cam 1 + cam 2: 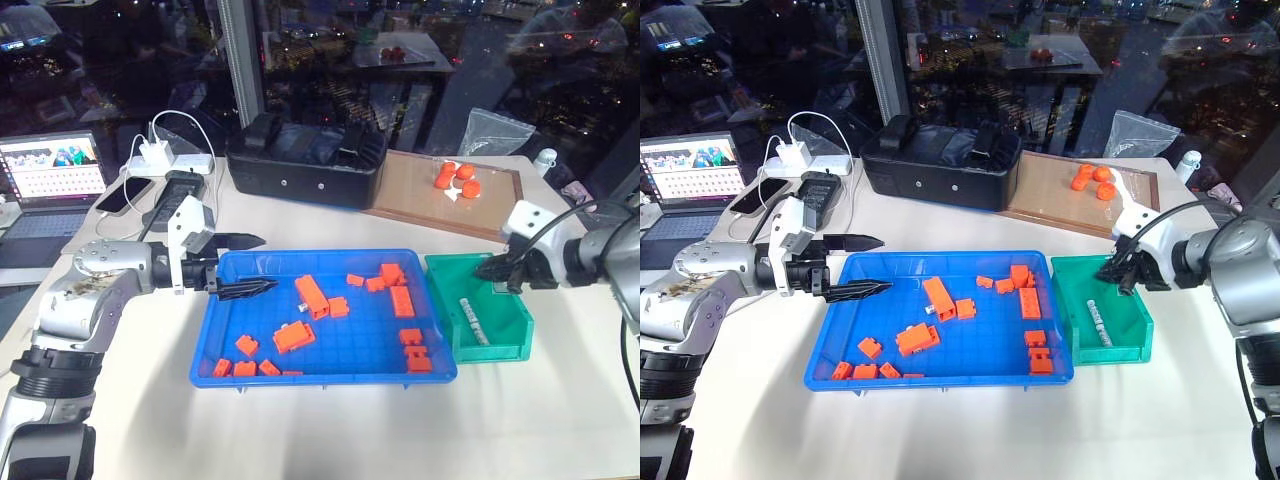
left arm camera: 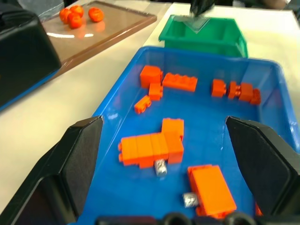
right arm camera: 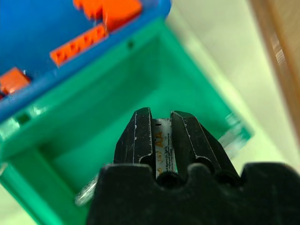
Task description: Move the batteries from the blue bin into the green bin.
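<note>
The blue bin (image 1: pixel 350 340) lies mid-table with orange blocks scattered in it. Two small silvery batteries (image 2: pixel 161 167) lie in it, tucked against orange blocks near its left half. To its right stands the green bin (image 1: pixel 500 345) with batteries (image 1: pixel 470 318) lying on its floor. My right gripper (image 1: pixel 485 270) hovers over the green bin's far edge, shut on one battery (image 3: pixel 161 145) marked AA, held lengthwise between the fingers. Over the blue bin's left rim my left gripper (image 1: pixel 268 263) is open, pointing right, with nothing between its fingers.
A black case (image 1: pixel 305 165) stands behind the blue bin. A brown wooden tray (image 1: pixel 430 200) with orange round pieces (image 1: pixel 457 178) lies at the back right. A laptop (image 1: pixel 50 180), phones and a white charger (image 1: pixel 155 155) with cables occupy the back left.
</note>
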Controlling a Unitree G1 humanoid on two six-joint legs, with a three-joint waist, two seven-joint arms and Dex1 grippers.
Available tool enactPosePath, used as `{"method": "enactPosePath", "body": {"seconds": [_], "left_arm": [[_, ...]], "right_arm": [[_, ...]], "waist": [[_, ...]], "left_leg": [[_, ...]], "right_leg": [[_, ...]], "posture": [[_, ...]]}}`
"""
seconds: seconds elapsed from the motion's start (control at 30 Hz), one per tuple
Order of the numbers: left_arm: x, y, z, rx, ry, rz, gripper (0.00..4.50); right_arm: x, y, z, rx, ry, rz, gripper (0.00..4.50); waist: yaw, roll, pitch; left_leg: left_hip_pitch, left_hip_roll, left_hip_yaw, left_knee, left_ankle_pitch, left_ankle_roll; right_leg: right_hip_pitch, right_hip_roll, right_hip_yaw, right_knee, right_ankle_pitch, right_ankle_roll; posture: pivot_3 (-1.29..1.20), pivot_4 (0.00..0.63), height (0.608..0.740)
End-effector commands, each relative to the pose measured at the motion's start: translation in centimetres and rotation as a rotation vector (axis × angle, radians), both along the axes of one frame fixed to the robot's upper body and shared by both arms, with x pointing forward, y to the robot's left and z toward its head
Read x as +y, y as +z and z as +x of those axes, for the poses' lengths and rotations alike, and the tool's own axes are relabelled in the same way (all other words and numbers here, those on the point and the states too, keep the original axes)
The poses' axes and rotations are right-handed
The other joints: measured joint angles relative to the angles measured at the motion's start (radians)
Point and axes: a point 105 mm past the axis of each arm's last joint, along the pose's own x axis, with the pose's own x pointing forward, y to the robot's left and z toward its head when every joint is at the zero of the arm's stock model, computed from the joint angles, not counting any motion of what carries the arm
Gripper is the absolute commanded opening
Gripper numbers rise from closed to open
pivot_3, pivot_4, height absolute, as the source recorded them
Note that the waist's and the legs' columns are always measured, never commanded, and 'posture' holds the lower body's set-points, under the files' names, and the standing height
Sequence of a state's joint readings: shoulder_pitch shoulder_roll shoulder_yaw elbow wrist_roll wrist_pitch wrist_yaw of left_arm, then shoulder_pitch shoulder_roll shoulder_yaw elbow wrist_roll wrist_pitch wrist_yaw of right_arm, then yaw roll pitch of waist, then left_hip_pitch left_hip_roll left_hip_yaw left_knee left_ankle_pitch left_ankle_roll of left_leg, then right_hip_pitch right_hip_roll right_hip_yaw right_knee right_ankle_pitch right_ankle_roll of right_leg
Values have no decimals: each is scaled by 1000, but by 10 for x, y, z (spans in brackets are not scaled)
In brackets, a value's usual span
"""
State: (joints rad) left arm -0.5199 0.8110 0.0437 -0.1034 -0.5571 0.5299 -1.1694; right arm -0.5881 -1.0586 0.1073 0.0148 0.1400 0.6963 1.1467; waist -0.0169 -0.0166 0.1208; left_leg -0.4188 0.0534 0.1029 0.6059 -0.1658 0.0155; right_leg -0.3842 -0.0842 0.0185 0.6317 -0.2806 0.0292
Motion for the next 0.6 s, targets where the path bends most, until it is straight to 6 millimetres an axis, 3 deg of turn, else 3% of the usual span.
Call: {"method": "enactPosePath", "body": {"seconds": [0.03,0.17,0.2,0.37,0.47,0.53,0.6], "left_arm": [[1,20,-2,-56,-4,-40,4500],[5,18,-3,-45,19,-30,4500],[6,16,-3,-41,28,-26,4500],[12,9,-2,-32,63,5,4500],[16,9,0,-38,84,17,4500],[23,8,2,-46,117,32,4500],[32,6,6,-56,170,62,4500]], "right_arm": [[3,4,4,-49,0,-13,227],[-5,1,8,-55,-23,-54,227],[-6,2,9,-57,-24,-58,1247],[-4,16,14,-93,-5,-64,2915],[14,34,21,-156,49,-32,3912],[37,45,28,-198,104,3,4452],[72,51,30,-208,201,73,4452]], "waist": [[2,0,0],[8,0,0],[10,0,0],[9,0,0],[5,1,0],[0,1,0],[-3,1,0]], "left_leg": [[0,0,-1,0,0,0],[0,0,-1,1,0,0],[0,0,-1,1,0,0],[0,0,0,1,0,0],[0,0,-1,1,0,0],[0,0,-1,1,0,0],[0,2,-1,0,0,0]], "right_leg": [[0,1,0,0,0,0],[1,1,0,-1,0,0],[1,0,0,-1,0,1],[1,0,0,-1,0,1],[1,1,0,-1,0,1],[1,1,1,-1,0,0],[0,4,2,-1,1,-1]], "posture": [[0,150,735],[0,150,735],[0,150,735],[0,150,735],[0,150,735],[0,150,735],[0,150,735]]}}
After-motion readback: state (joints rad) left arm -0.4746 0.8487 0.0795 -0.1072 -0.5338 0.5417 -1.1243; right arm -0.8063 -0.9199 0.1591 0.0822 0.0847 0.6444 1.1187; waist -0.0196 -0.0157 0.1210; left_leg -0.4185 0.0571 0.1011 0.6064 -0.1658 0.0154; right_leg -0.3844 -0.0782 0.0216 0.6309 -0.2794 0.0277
